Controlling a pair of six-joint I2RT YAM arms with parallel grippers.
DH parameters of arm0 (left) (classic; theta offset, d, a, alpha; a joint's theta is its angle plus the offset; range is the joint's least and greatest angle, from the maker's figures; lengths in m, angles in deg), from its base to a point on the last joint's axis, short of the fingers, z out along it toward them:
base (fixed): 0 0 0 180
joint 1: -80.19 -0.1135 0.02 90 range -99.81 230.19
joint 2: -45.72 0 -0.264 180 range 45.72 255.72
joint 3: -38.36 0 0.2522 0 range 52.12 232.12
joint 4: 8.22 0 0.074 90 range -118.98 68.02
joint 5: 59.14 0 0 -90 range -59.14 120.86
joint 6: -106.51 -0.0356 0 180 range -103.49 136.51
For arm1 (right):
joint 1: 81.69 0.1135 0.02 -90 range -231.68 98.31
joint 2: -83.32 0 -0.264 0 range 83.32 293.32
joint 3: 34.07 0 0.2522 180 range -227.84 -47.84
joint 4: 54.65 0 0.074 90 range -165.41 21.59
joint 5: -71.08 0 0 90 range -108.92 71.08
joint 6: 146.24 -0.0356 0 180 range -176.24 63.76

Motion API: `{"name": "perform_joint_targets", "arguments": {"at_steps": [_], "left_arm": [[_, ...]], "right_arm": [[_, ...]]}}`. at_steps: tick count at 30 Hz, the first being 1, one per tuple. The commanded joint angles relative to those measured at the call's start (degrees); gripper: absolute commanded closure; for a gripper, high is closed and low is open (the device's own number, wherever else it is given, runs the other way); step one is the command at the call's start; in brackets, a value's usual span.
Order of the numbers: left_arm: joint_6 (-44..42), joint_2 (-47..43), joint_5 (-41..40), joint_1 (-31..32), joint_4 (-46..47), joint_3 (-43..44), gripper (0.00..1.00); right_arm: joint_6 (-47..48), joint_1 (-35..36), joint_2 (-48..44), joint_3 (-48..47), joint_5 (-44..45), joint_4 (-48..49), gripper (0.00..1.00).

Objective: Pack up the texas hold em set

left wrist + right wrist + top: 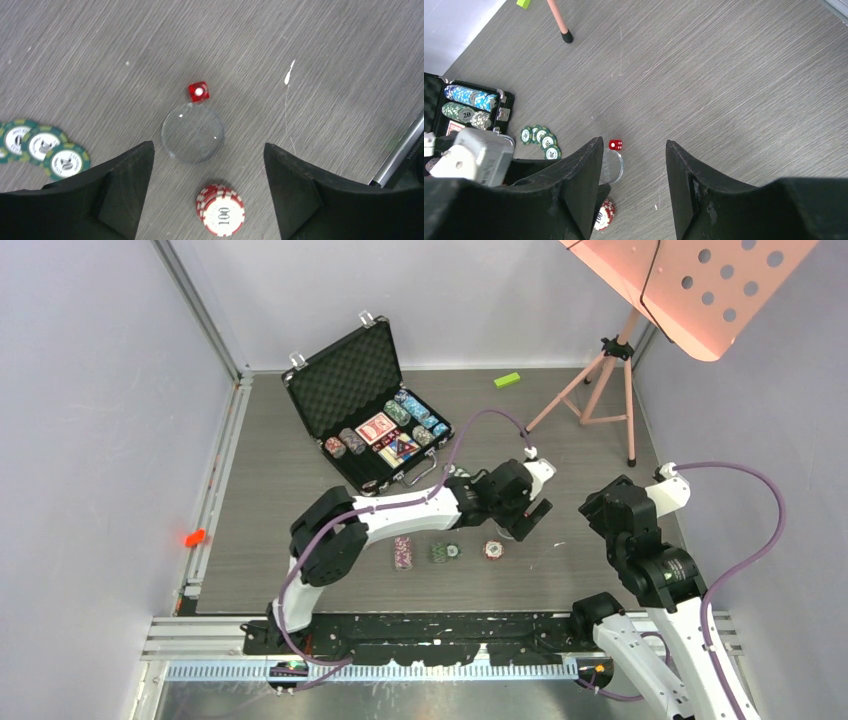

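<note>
We log the briefcase open at the table's far left, chips and cards inside. Toward the near edge, three chip piles in a row; a disc lies between the rightmost pile and the die.

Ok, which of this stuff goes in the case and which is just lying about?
For the job: open black briefcase, red chip stack, green chips, purple-striped chip stack, red die.
Just lying about: green block, pink tripod stand, orange bit at the table's left edge.
</note>
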State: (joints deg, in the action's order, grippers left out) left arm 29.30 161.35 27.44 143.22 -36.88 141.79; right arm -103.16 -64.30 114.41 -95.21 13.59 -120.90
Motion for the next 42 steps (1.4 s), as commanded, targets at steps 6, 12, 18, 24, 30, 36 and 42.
{"name": "perform_joint_targets", "arguments": {"at_steps": [6,12,18,24,30,36,42], "left_arm": [[-2.03,9.81,0.64,-0.01,-5.3,13.49,0.33],[0.24,15.15,-3.05,0.08,-9.48,19.76,0.44],[1.43,17.44,-3.38,0.06,-9.72,20.98,0.49],[1.45,17.86,-2.51,0.08,-9.55,21.16,0.61],[0.99,17.84,-1.17,0.25,-8.05,20.76,0.65],[0.38,18.78,-0.91,0.67,-7.34,21.65,0.57],[0.26,19.22,-0.87,0.7,-6.78,22.08,0.6]], "right_arm": [[-0.43,-0.21,0.05,-1.72,1.7,-0.01,0.44],[-0.43,-0.25,0.42,-1.85,1.85,-0.07,0.44],[-0.09,-0.2,0.45,-1.67,2.18,-0.07,0.45],[0.22,-0.24,1.42,-1.59,2.02,0.31,0.45],[0.35,-0.24,2.08,-1.51,1.63,0.38,0.44],[0.32,-0.19,2.04,-1.32,1.17,0.46,0.44],[0.45,-0.25,2.28,-1.4,0.91,0.46,0.44]]}}
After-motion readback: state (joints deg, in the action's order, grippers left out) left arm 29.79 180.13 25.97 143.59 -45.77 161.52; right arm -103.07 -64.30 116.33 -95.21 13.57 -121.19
